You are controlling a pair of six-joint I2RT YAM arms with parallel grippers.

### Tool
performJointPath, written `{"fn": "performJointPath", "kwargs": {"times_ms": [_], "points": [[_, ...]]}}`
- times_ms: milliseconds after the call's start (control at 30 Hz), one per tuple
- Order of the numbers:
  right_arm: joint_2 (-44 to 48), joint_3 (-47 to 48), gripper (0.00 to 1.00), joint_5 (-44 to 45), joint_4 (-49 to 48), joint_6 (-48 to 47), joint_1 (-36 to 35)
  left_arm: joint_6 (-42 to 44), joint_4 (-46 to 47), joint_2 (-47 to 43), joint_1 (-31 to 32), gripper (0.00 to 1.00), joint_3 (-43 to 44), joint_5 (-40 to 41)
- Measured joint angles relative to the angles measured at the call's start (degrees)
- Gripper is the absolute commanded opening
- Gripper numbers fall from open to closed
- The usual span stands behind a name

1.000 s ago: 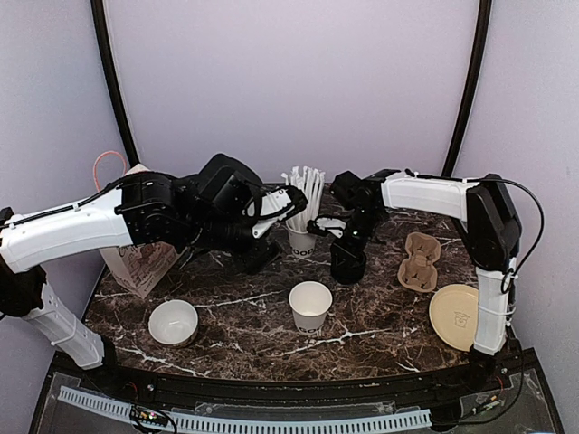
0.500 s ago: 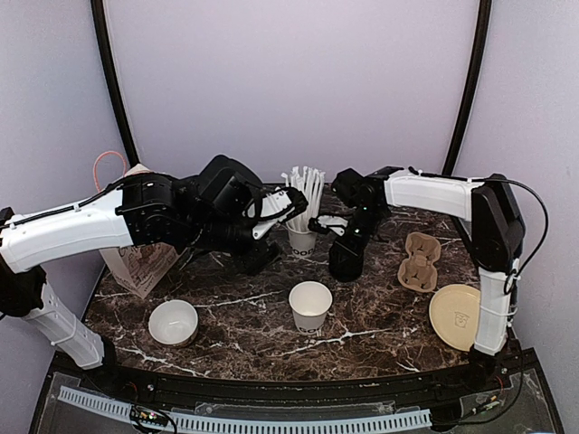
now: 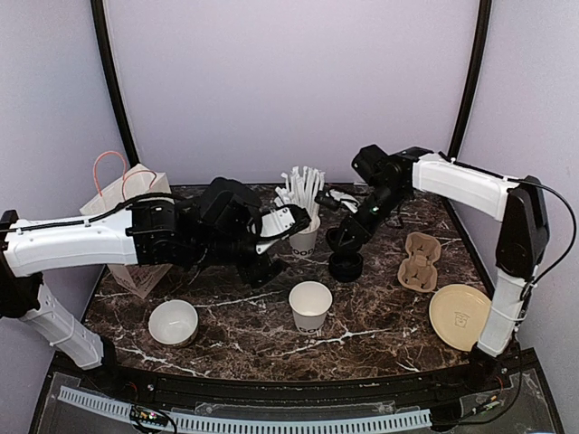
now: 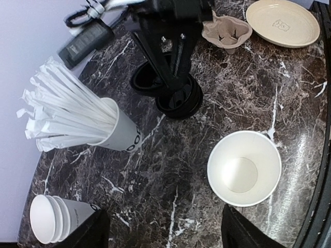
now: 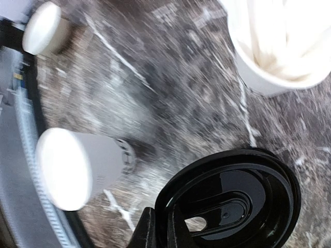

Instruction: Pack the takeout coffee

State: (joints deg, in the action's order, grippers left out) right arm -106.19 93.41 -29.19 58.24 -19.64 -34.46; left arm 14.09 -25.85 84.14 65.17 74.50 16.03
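Top external: right end effector (image 3: 347, 240) closed on black lid (image 5: 234, 200) beside straw cup (image 3: 306, 237); left end effector (image 4: 166, 233) spread wide.

A dark brown bench (image 3: 389, 316) veined in white carries a white paper cup (image 3: 310, 306) with dark lettering, a glossy black lid (image 5: 232, 201), white straws (image 3: 304, 192), a white bowl (image 3: 173, 323), a tan pulp carrier (image 3: 420, 261), a cream plate (image 3: 455, 315) and a white bag (image 3: 136, 188) with pink handles.
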Motion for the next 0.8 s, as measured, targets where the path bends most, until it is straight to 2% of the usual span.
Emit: {"fn": "performJointPath", "kwargs": {"times_ms": [167,233,267,433,633,800], "points": [[4.81,3.21,0.05,-17.64,0.76,0.13,5.53,7.80,19.85,-3.56,-0.02,0.85,-11.52,2.49],[7.21,3.80,0.05,-23.56,0.44,0.42,7.28,11.17,31.61,-4.39,-0.09,0.91,-15.45,2.82],[8.35,3.93,0.05,-26.40,0.44,0.55,7.76,11.63,33.22,-4.46,-0.09,0.92,-15.76,2.89],[10.80,4.24,0.05,-37.68,0.52,0.98,7.91,15.21,53.20,-2.64,-0.66,0.92,-16.70,1.51],[11.28,3.98,0.05,-45.09,0.44,1.97,7.85,12.66,67.28,1.33,-2.78,0.95,-16.68,-4.57],[12.61,3.41,0.05,-48.39,-0.24,3.15,7.85,10.34,75.34,5.90,-3.17,0.93,-16.68,-8.17]]}}
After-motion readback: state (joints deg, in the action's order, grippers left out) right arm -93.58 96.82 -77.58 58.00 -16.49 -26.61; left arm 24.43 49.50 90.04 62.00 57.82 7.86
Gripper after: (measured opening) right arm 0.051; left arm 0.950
